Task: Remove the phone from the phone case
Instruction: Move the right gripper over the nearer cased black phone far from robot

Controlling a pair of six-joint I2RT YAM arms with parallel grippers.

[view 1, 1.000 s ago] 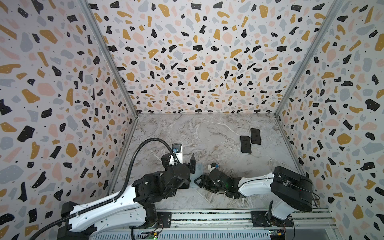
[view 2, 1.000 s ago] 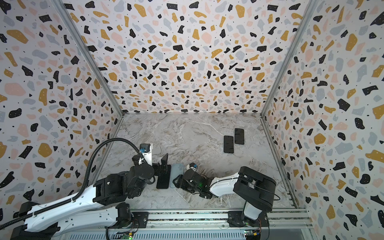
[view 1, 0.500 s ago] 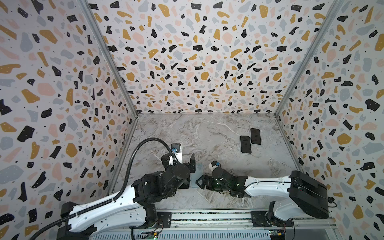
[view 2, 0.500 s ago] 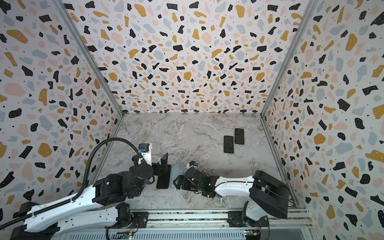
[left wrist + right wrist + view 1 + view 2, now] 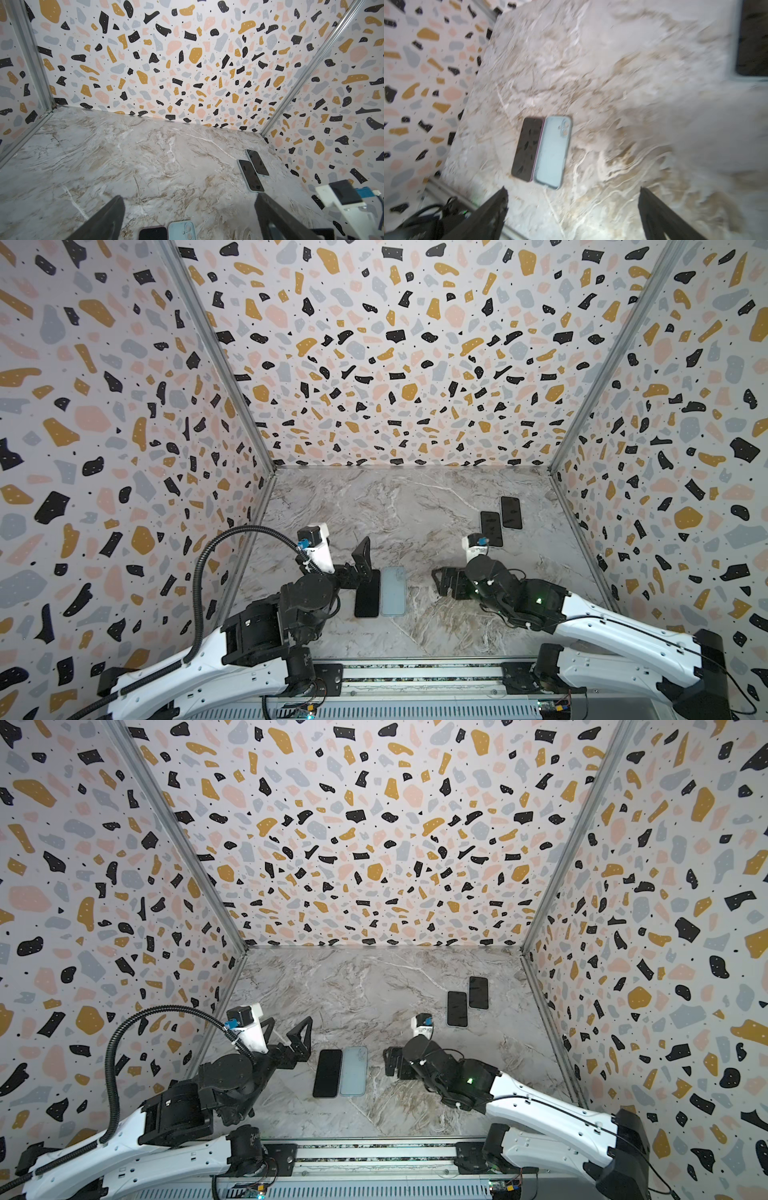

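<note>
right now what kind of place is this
Probably a robot test booth, not a home: patterned walls box in a marble-look table, and a left arm and right arm sit on a rail.

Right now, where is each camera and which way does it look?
Top views: high at the front, looking down; the left pincer and right pincer show.
Left wrist: on the left arm, facing the back wall; its fingers show.
Right wrist: on the right arm, looking down at phone and case; its fingers show.
Shared: all show phone and case.
</note>
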